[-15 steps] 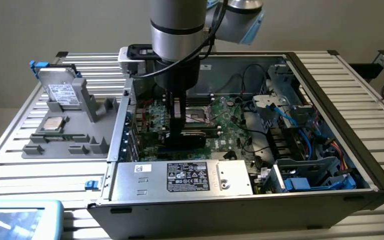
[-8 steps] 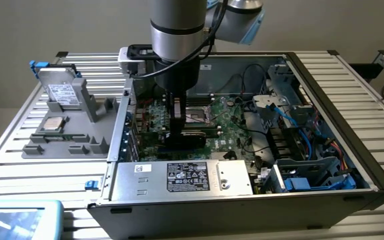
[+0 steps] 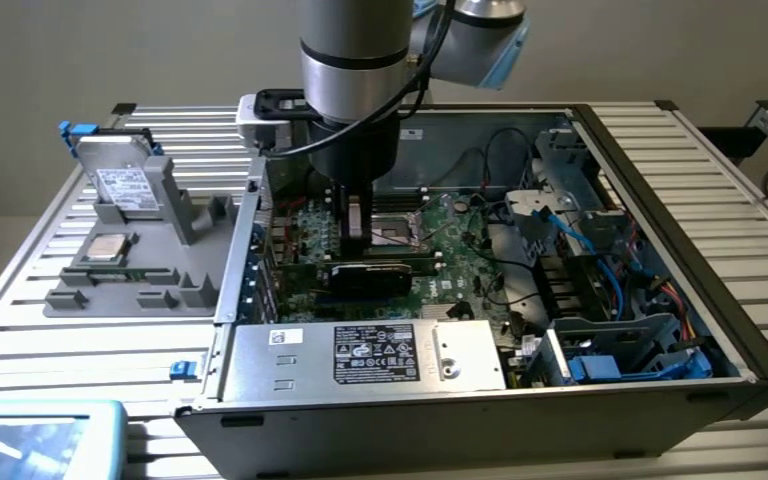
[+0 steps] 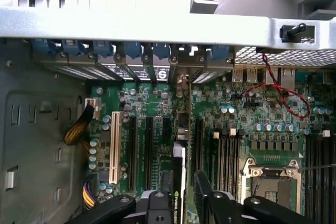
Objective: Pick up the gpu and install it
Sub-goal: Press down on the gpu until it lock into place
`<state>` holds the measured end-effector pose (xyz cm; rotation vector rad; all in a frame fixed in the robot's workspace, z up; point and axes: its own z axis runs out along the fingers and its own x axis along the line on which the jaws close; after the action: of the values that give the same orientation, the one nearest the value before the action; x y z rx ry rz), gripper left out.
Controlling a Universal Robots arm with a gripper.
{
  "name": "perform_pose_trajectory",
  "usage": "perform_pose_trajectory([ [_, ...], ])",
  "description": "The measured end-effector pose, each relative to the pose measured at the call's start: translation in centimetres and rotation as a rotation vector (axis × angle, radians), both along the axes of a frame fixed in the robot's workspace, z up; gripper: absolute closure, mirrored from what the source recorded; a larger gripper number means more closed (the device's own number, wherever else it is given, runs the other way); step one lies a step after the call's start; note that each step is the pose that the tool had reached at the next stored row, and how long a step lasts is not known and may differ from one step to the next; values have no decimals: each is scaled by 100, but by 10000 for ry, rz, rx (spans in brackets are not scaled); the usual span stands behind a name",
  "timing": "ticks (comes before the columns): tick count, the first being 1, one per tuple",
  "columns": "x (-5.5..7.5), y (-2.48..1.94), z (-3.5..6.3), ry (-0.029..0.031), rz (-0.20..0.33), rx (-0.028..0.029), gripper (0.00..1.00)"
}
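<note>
The gpu (image 3: 364, 272) stands on edge in an expansion slot of the green motherboard (image 3: 471, 275) inside the open computer case. Its black side faces the power supply. My gripper (image 3: 355, 245) hangs straight down over the card's top edge. In the wrist view the gpu (image 4: 179, 161) runs edge-on between the slots, its metal bracket end at the rear slot covers. The gripper (image 4: 181, 200) straddles it, one black finger (image 4: 157, 203) on one side and the other finger (image 4: 205, 195) on the other. A narrow gap shows between the card and that second finger, so the jaws stand partly apart.
The case rear wall (image 4: 157, 24) lies beyond the card. The power supply (image 3: 371, 355) is along the case side nearest the exterior camera, and blue cables and drive cages (image 3: 598, 290) are at the exterior view's right. Outside the case, a grey fixture tray (image 3: 131, 290) holds a silver drive box (image 3: 124, 185) and a processor (image 3: 104, 247).
</note>
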<state>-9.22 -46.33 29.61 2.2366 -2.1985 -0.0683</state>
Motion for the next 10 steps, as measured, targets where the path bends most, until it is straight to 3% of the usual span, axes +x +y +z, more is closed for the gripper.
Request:
perform_pose_trajectory([
  [1,0,0,0,-5,0,0,72],
  [3,0,0,0,-14,0,0,84],
  [5,-6,3,-4,-20,-1,-17,88],
  [7,-41,16,-24,-36,-1,-63,88],
  [10,-97,43,-59,-79,-1,-75,88],
])
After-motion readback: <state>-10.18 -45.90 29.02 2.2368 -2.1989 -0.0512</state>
